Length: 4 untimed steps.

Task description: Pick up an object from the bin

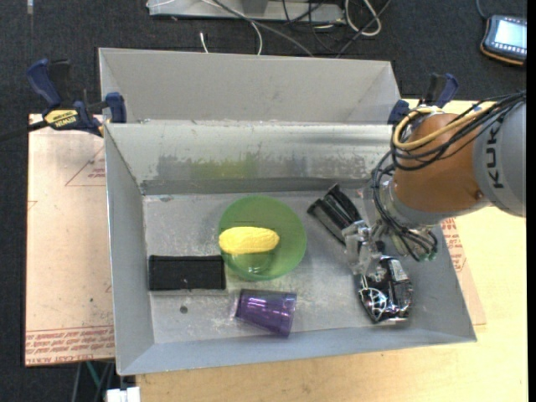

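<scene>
**Gripper low, R of green bowl, above black-and-white lump; grip state unreadable**

Ref = green bowl [290,224], mid-bin. A yellow cob-shaped piece [249,240] lies in its L half, with the L end at the rim.

Arm comes in well R of the bowl. Its orange cover [431,178] has cables [452,128] looped over it. The gripper [371,254] hangs R of the bowl, approx level w/ the bowl's lower edge.

Just below the gripper, R of the bowl and toward the near wall, is a black-and-white lump [386,298]. Its top is partly masked by wrist hardware and wires. Outline is hard to make out, kind unclear. Contact w/ gripper: can't tell.

How far the gripper is open, and whether it has hold of anything: can't tell, too much clutter at the tip.

Other items:
- Black elongated item [333,210]: up and R of the bowl, tilted, its R end lost under the wrist.
- Black block [186,272]: just L of the bowl's lower rim.
- Purple cup [265,311]: on its side below the bowl, apart from it.
</scene>
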Tool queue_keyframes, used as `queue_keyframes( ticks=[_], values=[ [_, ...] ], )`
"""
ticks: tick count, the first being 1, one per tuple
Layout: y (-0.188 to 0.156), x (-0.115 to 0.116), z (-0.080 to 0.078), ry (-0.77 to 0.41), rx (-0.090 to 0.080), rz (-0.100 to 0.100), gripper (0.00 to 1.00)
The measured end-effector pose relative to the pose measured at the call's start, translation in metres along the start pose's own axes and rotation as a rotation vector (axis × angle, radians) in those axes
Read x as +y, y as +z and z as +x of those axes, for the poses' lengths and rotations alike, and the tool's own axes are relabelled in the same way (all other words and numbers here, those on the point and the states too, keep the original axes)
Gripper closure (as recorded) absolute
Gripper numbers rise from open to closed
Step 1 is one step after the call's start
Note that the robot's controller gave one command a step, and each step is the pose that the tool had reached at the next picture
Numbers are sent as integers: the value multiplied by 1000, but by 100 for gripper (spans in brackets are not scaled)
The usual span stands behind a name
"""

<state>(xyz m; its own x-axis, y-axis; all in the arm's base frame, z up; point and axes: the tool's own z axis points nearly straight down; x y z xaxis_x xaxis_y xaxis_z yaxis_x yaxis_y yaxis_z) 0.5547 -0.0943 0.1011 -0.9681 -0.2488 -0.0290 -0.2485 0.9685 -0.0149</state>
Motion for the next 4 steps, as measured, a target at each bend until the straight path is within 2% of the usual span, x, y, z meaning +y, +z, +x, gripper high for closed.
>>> queue_keyframes(
  ticks=[1,2,3,4],
  values=[
    [-16,4,4,68,-1,-2,100],
    [23,36,44,156,5,-8,100],
    [26,12,22,-12,-8,0,100],
    [29,63,39,155,8,-12,100]
  ],
)
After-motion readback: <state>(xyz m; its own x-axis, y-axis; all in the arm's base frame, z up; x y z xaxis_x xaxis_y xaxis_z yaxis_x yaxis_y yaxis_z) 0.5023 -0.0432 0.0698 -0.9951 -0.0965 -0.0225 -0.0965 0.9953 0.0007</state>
